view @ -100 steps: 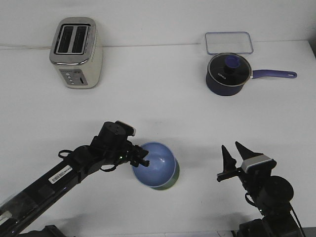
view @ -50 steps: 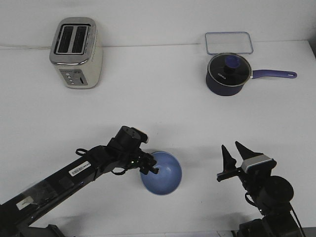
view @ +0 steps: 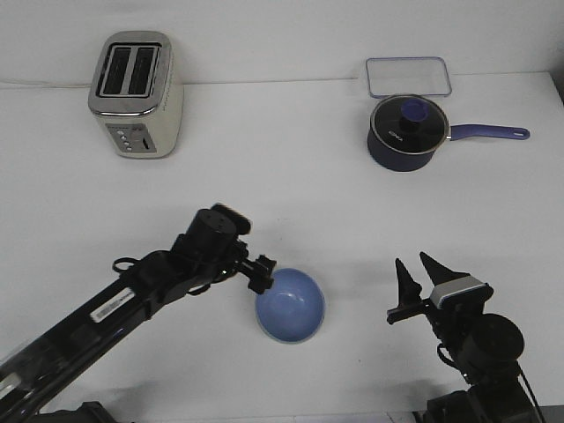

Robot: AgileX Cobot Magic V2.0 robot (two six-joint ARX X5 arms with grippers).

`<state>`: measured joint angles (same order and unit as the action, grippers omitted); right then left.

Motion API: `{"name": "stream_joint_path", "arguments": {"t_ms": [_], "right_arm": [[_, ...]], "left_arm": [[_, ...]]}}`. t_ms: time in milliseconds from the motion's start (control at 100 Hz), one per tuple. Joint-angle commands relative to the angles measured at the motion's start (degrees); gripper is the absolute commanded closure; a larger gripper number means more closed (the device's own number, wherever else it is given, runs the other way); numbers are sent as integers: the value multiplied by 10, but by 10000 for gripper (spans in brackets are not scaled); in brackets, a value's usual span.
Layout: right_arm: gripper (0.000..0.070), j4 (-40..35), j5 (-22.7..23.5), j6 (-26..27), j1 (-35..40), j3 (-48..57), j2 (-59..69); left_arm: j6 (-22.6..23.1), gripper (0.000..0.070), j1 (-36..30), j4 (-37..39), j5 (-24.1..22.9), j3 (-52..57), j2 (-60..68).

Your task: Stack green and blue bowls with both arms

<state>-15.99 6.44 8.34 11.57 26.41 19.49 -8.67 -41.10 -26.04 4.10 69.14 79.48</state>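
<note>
The blue bowl sits upright on the table at front centre. The green bowl is hidden in this view; it was under the blue bowl a second ago. My left gripper is just above the blue bowl's left rim with its fingers wide apart, and it holds nothing that I can see. My right gripper is open and empty at the front right, fingers pointing up, well clear of the bowl.
A cream toaster stands at the back left. A dark navy saucepan with a glass lid stands at the back right, its handle pointing right. A clear rectangular lid lies behind it.
The left gripper lowered the tilted blue bowl level over the green bowl, then rose a little from the rim. The green bowl went out of sight. The right arm has not moved.
</note>
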Motion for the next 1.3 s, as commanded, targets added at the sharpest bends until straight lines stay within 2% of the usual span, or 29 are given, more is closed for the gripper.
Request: {"name": "stream_joint_path", "arguments": {"t_ms": [0,80,160,200,220,260,270,280,290,300,330,370,430,580,680,740,820,930,1090,1290], "right_arm": [[372,6,2,-5,2,5,1],[372,6,2,-5,2,5,1],[372,6,-1,-5,2,5,1],[374,5,-2,-4,2,5,1],[376,5,-3,-4,2,5,1],[397,4,-5,-4,2,5,1],[406,5,-5,-4,2,5,1],[419,5,-5,-4,2,5,1],[431,4,-6,-4,2,5,1],[447,5,-6,-4,2,5,1],[497,5,-8,-4,2,5,1],[573,5,-9,-5,2,5,1],[700,4,-23,-4,2,5,1],[700,4,-40,-4,2,5,-3],[700,4,-54,-7,2,5,-4],[700,6,-54,-9,2,5,-4],[700,12,-54,-13,2,5,-4],[700,14,-54,-7,2,5,-4],[700,9,-30,9,2,5,-4],[700,10,-35,17,2,5,-4]], "left_arm": [[41,192,4,11,-64,21,-33],[63,197,27,39,-129,21,-85],[77,200,57,52,-168,21,-128],[85,227,76,52,-179,21,-149],[90,267,90,50,-182,21,-161],[94,393,110,46,-182,19,-177],[94,453,119,45,-182,17,-184],[94,475,123,44,-182,16,-186],[94,539,132,43,-182,13,-193],[94,563,135,43,-182,12,-195],[96,700,157,45,-182,0,-214],[98,681,181,54,-182,-22,-238],[98,688,216,80,-180,-71,-281],[114,688,273,203,-173,-241,-407],[113,688,298,294,-137,-365,-499],[110,689,306,317,-131,-414,-541],[109,688,311,318,-131,-450,-578],[108,688,311,282,-131,-455,-607],[91,685,311,293,-131,-455,-629],[91,685,311,291,-131,-455,-645]]}}
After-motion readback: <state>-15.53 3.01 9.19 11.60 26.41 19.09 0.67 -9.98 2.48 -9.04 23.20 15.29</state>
